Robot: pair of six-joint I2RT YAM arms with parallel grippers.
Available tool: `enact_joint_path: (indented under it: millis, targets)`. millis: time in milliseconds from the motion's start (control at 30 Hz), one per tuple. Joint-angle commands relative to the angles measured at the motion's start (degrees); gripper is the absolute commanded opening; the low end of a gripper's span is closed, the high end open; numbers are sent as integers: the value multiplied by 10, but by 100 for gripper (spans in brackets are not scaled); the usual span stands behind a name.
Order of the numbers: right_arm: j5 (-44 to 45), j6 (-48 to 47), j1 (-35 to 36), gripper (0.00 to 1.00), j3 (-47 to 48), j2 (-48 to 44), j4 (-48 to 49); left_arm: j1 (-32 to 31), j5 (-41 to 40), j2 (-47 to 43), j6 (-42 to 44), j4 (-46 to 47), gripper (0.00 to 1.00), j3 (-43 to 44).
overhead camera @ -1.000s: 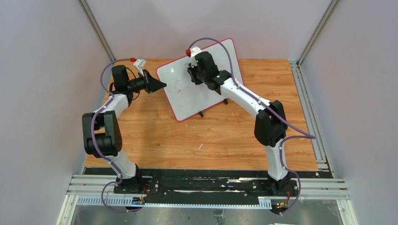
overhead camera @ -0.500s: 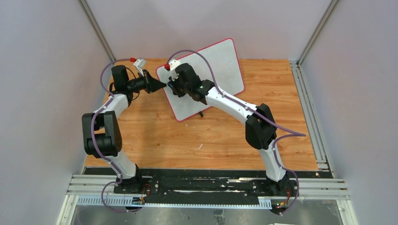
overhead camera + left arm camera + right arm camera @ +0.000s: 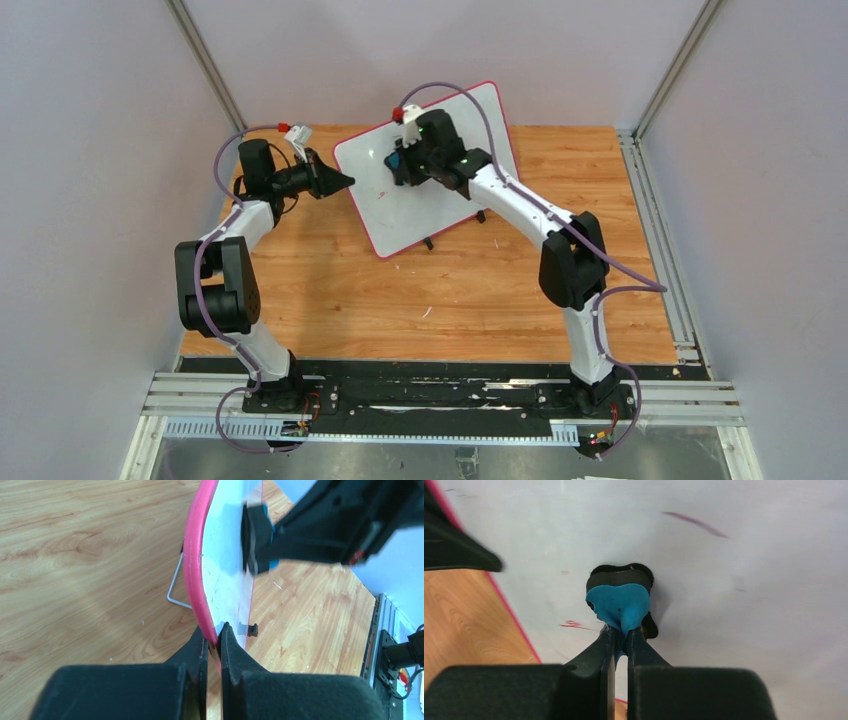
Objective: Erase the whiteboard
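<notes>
Two red smears (image 3: 694, 522) lay beyond the right jaws, clenched on a blue eraser (image 3: 620, 605) against the whiteboard (image 3: 390, 210); left jaws pinched its rim (image 3: 194, 575), covering that edge.

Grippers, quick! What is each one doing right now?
Left gripper: shut on the whiteboard edge.
Right gripper: shut on the eraser, pressed against the whiteboard.

Probably a robotics laboratory, fitted out as an enclosed test cell; wider room hidden. Evidence: plain grey panels (image 3: 90, 150) on three sides, framed by bare metal posts (image 3: 205, 65); wood-grain table (image 3: 450, 300) edged with slotted metal rails (image 3: 190, 398); left arm (image 3: 250, 220) and right arm (image 3: 572, 270) bolted to the near edge, trailing purple cables (image 3: 440, 83).
</notes>
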Motion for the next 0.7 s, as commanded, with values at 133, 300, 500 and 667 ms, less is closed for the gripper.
enact_joint_path:
  millis: [133, 300, 500, 667]
  targets:
    - [76, 31, -135, 1, -79, -53, 38, -8, -10, -3, 97, -21, 0, -12]
    - [61, 43, -130, 1, -122, -71, 60, -9, -10, 1, 96, -21, 0, -10]
    - [64, 44, -79, 1, -135, -59, 73, -9, -12, -3, 101, -25, 0, -10]
    - [78, 38, -10, 1, -142, -52, 89, -9, -14, -3, 100, -27, 0, -9]
